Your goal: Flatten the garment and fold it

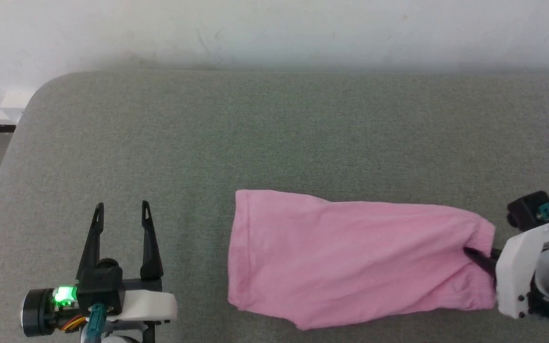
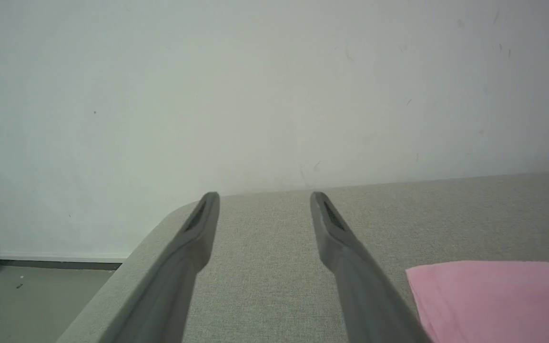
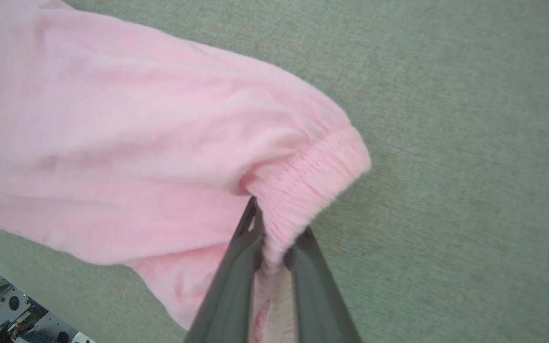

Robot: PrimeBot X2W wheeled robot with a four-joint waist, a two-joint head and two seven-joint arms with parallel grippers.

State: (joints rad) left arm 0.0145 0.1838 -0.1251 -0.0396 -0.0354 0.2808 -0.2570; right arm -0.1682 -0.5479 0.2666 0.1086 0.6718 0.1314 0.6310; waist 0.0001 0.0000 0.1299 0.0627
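The shorts (image 1: 350,257) lie spread on the grey cushion (image 1: 255,133), stretching away from my right pincer (image 3: 280,219), which is clamped on their gathered waistband (image 3: 312,176). The cloth looks thin, light and limp. I judge it will sag and crease wherever I leave it unheld, and the elastic band is the firmest place to take. The hem (image 1: 237,247) is the end farthest from this pincer, near my left pincer (image 1: 122,209), which stands wide apart and empty. Bare cushion opens ahead of both, and its rounded edge lies outside the left one.
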